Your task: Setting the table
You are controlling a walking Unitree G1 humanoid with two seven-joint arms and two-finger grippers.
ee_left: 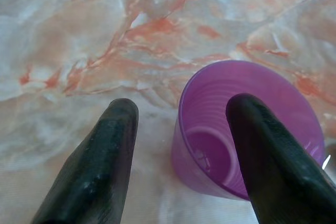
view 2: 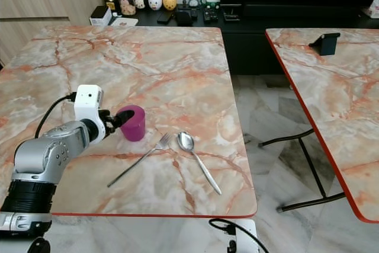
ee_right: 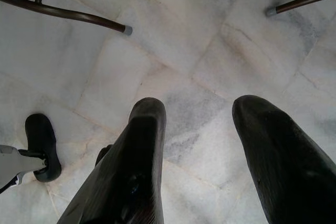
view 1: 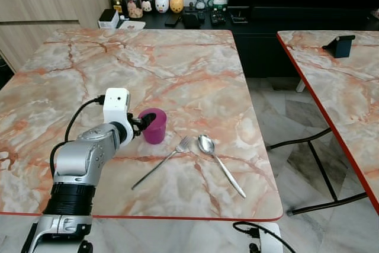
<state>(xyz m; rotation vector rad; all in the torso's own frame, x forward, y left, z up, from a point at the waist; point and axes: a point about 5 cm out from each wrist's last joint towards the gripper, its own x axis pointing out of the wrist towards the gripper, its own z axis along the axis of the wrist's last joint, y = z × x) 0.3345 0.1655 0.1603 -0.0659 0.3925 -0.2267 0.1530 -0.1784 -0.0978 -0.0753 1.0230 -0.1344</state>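
A purple plastic cup (view 1: 154,125) stands upright on the marble table (view 1: 177,57), near its front middle. My left gripper (view 1: 144,122) is open at the cup's left side. In the left wrist view, one finger (ee_left: 262,150) lies over the cup (ee_left: 210,129) mouth and the other finger (ee_left: 100,156) is outside it over the tabletop. A fork (view 1: 160,169) and a spoon (view 1: 219,161) lie side by side just right of the cup. My right gripper (ee_right: 199,106) hangs open over the tiled floor, holding nothing.
A second marble table (view 1: 349,87) stands to the right with a dark stand (view 1: 339,45) on it; its black legs (view 1: 308,140) cross the floor gap. A sideboard with jars and figurines (view 1: 160,4) is behind. A cable (view 1: 254,229) lies below the table's front edge.
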